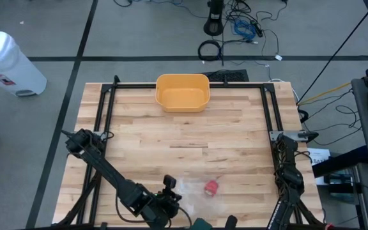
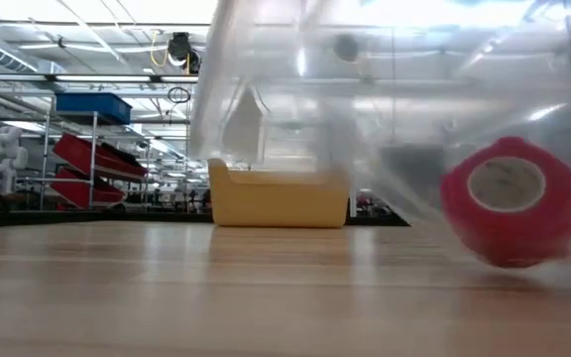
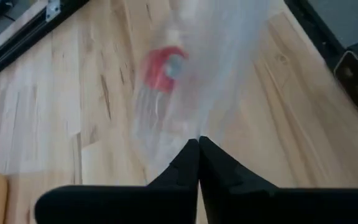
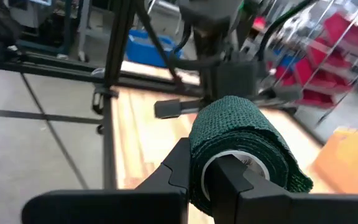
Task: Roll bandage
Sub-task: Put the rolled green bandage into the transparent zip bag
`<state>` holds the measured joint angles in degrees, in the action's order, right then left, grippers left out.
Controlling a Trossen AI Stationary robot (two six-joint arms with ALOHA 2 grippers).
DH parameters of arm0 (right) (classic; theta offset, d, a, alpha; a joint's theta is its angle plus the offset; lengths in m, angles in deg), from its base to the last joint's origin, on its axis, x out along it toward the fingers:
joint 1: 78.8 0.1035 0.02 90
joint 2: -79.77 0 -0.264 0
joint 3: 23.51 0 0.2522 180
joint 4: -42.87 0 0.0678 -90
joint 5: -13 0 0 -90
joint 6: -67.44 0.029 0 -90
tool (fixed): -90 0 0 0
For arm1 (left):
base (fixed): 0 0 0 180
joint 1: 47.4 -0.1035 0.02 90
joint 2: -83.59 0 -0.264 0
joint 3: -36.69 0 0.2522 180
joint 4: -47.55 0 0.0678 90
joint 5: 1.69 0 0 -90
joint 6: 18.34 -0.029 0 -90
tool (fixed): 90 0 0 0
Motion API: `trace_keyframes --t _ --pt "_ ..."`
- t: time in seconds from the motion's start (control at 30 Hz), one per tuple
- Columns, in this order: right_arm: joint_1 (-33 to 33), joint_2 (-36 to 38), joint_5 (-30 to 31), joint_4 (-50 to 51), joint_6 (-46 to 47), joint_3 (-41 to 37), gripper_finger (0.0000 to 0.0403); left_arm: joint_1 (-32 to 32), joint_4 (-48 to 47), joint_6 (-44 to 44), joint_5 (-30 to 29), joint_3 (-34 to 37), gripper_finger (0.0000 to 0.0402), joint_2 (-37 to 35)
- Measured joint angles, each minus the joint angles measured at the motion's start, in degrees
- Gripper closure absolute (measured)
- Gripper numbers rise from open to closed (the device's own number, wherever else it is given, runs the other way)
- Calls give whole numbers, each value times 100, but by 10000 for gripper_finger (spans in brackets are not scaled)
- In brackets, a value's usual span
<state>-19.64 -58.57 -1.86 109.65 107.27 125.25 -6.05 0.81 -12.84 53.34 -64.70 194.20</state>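
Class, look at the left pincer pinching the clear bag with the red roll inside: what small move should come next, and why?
Probably lift the left pincer slightly. It is shut on the clear plastic bag, and the red bandage roll lies inside it on the table; raising it should settle the roll. The right pincer holds a green bandage roll.

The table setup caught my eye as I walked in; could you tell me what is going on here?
The left pincer, at the table's near edge, is shut on a clear plastic bag that holds a red bandage roll. The right pincer is shut on a dark green bandage roll. A yellow bin sits at the far edge of the wooden table.
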Motion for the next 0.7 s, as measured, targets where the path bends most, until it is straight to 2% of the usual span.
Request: trace_keyframes --t 0.17,0.4,0.57,0.63,0.7 --pt "-32 0 -647 991 1639 0 380 -59 164 -51 9 0 392 211" --pt "-24 0 -2428 2497 3953 0 380 -122 140 1 8 0 398 545" --pt "-37 -85 -3356 3512 4957 0 380 -122 242 19 -31 0 398 571" --pt "-54 -160 -3574 3707 5250 -31 380 -102 314 17 -40 0 398 570" --pt "-88 -173 -3620 3694 5158 -180 380 -71 396 15 -46 0 398 568"
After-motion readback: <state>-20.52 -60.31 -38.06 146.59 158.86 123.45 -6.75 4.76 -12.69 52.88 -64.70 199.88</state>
